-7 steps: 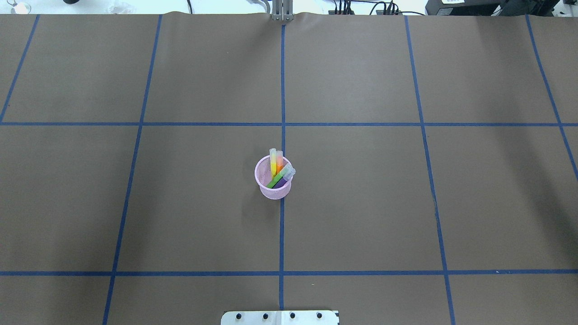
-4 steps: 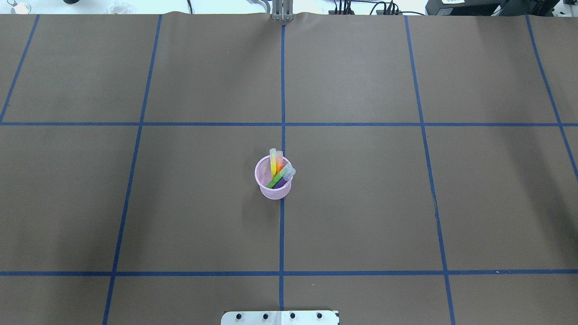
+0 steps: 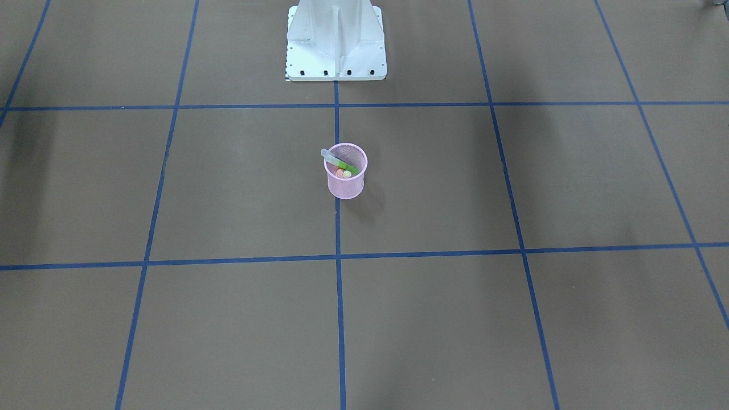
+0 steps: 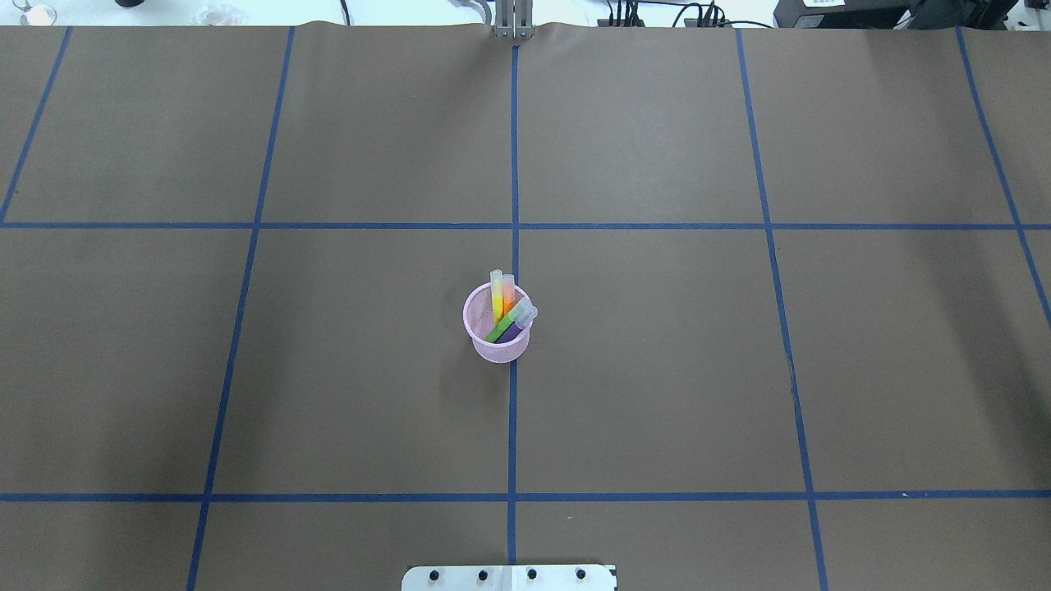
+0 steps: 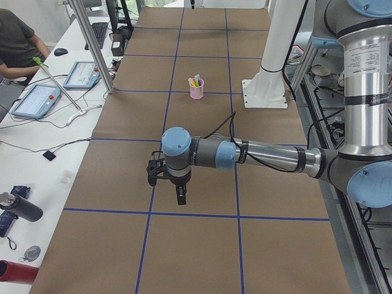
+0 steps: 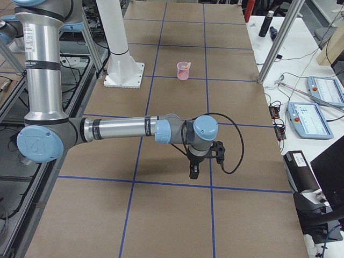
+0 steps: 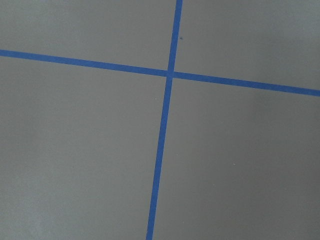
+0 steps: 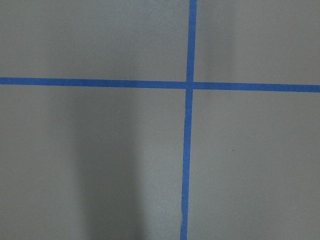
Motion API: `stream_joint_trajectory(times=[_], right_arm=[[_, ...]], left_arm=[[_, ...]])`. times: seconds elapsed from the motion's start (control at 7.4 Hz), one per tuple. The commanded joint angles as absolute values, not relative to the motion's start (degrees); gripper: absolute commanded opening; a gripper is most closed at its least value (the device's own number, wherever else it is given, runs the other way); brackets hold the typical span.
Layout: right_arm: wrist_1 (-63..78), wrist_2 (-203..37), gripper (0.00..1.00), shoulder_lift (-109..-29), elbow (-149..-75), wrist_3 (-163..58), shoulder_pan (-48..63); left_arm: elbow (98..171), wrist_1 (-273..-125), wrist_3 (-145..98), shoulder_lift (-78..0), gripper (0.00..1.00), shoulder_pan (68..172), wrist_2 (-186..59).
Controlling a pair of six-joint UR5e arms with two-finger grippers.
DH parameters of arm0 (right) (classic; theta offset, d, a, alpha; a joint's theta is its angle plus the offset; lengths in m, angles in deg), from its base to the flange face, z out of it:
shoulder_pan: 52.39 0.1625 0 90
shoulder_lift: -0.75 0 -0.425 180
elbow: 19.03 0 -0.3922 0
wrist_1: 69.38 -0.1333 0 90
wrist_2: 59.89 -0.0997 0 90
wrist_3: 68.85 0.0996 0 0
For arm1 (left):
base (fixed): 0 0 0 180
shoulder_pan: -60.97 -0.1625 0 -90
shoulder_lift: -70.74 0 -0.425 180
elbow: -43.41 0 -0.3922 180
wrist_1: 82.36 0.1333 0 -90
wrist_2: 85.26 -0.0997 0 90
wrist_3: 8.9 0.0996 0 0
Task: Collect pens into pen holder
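Observation:
The pink mesh pen holder (image 4: 498,351) stands upright by the table's middle tape line; it also shows in the front view (image 3: 345,187). Inside it lean the yellow pen (image 4: 497,300), orange pen (image 4: 509,293), green pen (image 4: 501,328) and purple pen (image 4: 514,332), pale caps above the rim. My left gripper (image 5: 179,197) shows only in the left side view, hanging above the paper far from the cup. My right gripper (image 6: 193,171) shows in the right side view and at the top edge of the left one, likewise far from it. I cannot tell if either is open. Both wrist views show only paper and tape.
The white post stands behind the cup. Blue tape lines (image 4: 513,226) grid the brown paper. A side bench holds tablets (image 5: 37,101) and a seated operator (image 5: 15,43); another bench with tablets (image 6: 312,118) is on the other side.

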State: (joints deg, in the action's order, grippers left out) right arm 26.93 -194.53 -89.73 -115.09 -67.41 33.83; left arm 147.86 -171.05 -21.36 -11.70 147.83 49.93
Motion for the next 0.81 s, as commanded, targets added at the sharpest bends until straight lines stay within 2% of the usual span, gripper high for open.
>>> stream_joint_trajectory(times=[0.0,0.68], right_arm=[[26.86,-194.54,1.0,-89.78,-115.09,-67.26,33.83],[26.86,-194.54,1.0,-89.69,-115.01,-67.26,33.83]], left_arm=[[148.27,-173.31,-20.06,-10.21,1.0,147.89,50.35],[148.44,-173.85,-20.15,-10.3,1.0,147.72,50.35]])
